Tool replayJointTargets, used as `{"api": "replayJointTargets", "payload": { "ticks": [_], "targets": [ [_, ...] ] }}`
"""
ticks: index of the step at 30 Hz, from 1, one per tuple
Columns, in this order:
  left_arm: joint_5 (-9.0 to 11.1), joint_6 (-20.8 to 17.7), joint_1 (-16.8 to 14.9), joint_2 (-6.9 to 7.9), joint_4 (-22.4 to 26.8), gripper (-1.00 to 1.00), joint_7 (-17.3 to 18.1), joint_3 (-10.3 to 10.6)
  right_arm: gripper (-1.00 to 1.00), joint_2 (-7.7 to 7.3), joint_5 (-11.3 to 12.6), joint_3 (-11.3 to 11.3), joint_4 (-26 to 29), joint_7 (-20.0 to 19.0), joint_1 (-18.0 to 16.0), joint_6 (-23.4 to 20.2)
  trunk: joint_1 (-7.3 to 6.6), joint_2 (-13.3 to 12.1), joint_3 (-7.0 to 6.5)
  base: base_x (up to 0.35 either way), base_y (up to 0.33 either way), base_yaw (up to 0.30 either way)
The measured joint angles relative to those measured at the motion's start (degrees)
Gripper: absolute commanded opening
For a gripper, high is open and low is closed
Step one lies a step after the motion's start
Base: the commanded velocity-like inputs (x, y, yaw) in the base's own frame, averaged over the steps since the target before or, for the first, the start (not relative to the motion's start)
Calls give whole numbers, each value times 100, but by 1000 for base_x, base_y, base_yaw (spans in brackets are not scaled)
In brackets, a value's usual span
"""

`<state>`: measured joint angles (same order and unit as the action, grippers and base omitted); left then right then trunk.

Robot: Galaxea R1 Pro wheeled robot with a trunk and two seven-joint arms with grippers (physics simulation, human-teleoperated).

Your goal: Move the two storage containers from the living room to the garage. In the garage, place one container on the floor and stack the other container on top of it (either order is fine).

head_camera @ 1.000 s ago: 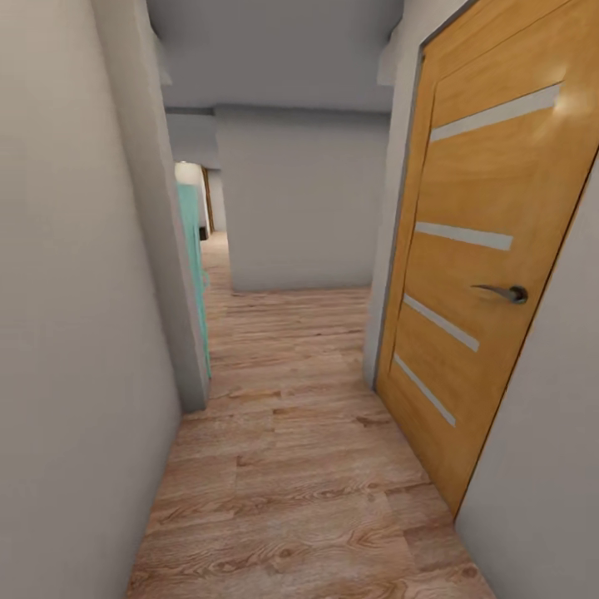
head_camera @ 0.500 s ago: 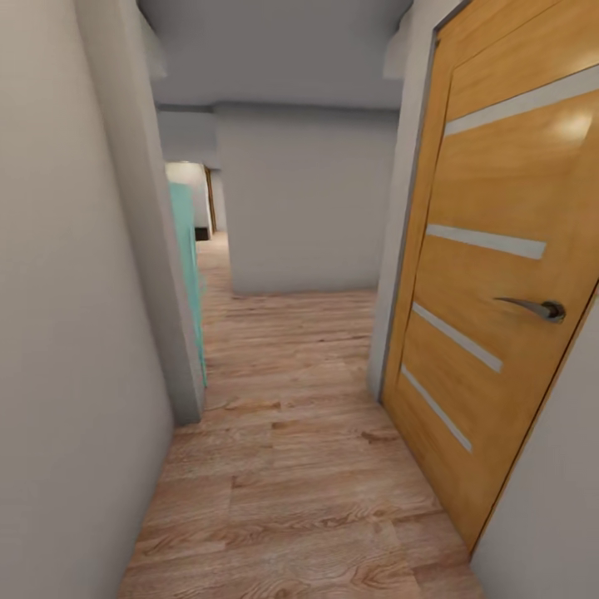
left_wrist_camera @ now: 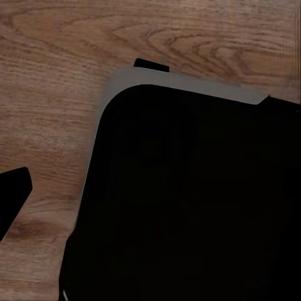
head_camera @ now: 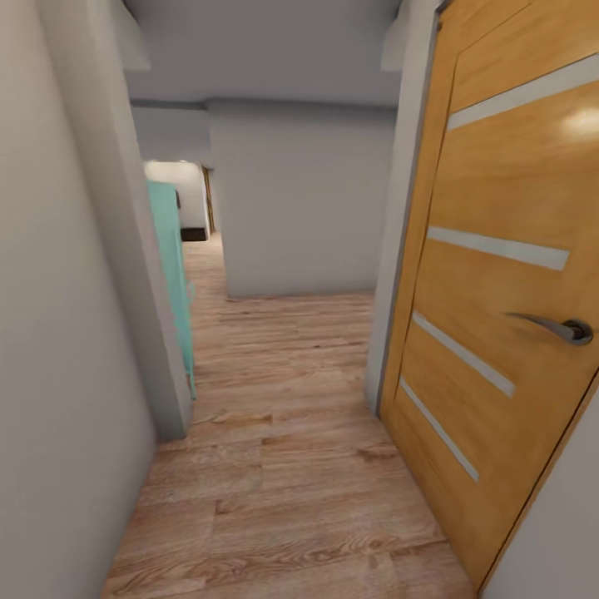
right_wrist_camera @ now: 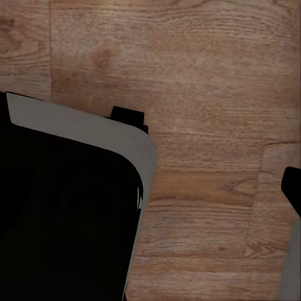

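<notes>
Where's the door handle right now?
In the head view, the handle sits at the far right, on the wooden door lining the hallway's right side.

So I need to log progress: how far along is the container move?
Nothing looks done: the head view shows a hallway with wood-plank floor, a closed wooden door and a teal door. No container is in sight in either wrist view. Fetching, carrying and stacking both seem left.
</notes>
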<state>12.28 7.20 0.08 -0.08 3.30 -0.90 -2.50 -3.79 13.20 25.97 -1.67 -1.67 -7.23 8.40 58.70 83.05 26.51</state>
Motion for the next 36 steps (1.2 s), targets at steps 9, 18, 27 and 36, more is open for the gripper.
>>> {"api": "replayJointTargets", "payload": {
  "ticks": [9,18,27,36],
  "targets": [
    [15,-2,0,0,-2,100,0,0,100,-6,20,-13,0,0,0,-15,0,0,0,321,-12,0],
    [10,0,0,0,-2,100,0,0,100,-1,16,-1,0,-7,0,-38,0,0,0,326,0,3],
    [10,6,0,0,-2,100,0,-8,100,-8,3,0,0,6,0,-15,0,0,0,328,0,220],
    [9,1,0,0,-2,100,-1,-1,100,-13,0,1,0,3,0,22,0,0,0,329,0,34]
  ]
}}
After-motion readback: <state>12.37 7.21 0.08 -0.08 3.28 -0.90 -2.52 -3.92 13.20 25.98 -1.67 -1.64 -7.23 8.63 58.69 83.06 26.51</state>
